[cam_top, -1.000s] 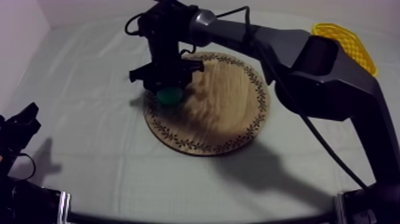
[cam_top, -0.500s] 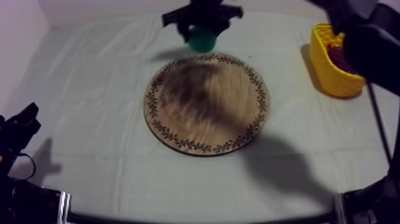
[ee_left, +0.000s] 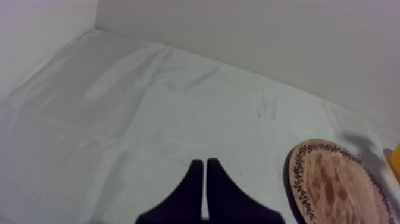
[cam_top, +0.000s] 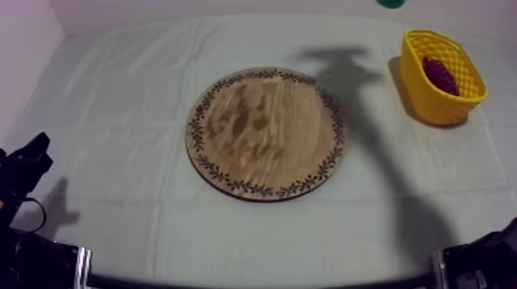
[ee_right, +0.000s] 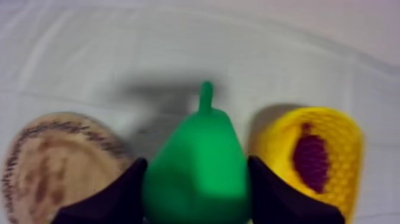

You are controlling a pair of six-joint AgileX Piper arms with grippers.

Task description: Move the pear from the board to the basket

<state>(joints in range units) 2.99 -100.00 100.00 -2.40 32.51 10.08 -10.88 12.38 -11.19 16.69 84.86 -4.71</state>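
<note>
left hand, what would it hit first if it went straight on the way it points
Probably just the grey-white cloth; the left hand points past the round wooden board, depth unclear.

The table (cam_top: 254, 238) I work on is covered by a grey-white cloth (cam_top: 115, 123) that lies in shallow creases and long folds. A plain pale far wall (cam_top: 192, 8) meets the left wall (cam_top: 23, 31) in a corner at the far left. The light is soft. One blurred shadow (cam_top: 342, 65) falls at the far right, and a smaller shadow (cam_top: 58, 204) at the near left.
</note>
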